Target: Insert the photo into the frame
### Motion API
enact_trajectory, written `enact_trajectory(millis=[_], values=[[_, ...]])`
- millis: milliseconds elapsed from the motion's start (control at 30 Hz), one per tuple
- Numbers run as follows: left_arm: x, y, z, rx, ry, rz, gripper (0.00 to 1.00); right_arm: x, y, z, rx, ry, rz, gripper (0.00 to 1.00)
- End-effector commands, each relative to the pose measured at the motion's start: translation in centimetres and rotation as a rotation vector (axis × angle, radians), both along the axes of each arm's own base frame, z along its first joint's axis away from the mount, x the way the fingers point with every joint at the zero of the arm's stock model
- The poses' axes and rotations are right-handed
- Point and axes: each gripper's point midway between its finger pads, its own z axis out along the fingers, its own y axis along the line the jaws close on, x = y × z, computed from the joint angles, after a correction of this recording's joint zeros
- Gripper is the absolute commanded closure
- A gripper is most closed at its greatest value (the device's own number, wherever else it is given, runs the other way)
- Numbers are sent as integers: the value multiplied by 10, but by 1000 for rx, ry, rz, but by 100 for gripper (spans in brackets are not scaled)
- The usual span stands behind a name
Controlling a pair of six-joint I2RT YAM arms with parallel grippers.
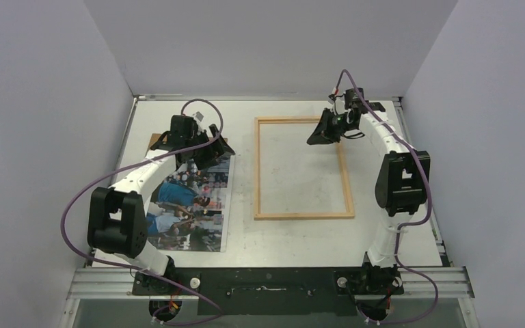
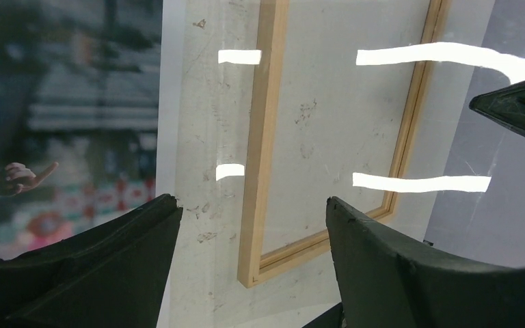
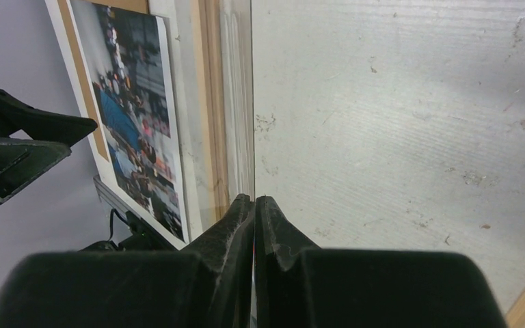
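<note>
The photo (image 1: 188, 205), a glossy street scene, lies flat on the table's left side; it also shows in the wrist views (image 2: 61, 137) (image 3: 137, 123). The thin light-wood frame (image 1: 304, 216) lies empty at mid-table (image 2: 256, 137) (image 3: 208, 102). My left gripper (image 1: 208, 152) hovers open over the photo's far right corner, nothing between its fingers (image 2: 251, 203). My right gripper (image 1: 312, 139) hangs above the frame's far end, shut (image 3: 254, 199) on the edge of a thin clear sheet (image 3: 240, 82). That sheet stands edge-on over the frame and mirrors ceiling lights (image 2: 417, 55).
A brown backing board (image 1: 156, 140) pokes out from under the photo's far left corner (image 3: 82, 89). Grey walls close in the table on the left, back and right. A metal rail (image 1: 266, 280) with the arm bases runs along the near edge.
</note>
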Motion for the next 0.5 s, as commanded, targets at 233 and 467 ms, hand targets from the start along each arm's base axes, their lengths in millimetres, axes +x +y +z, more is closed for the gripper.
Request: enact_trajectory(millis=[233,467], values=[[14,-29,-22,-11,33,-53,28,27,-29,-5,-33,-134,-13,100],[17,-46,-42,7,77,-89,30,34,-42,-16,-46,-130,-9,100]])
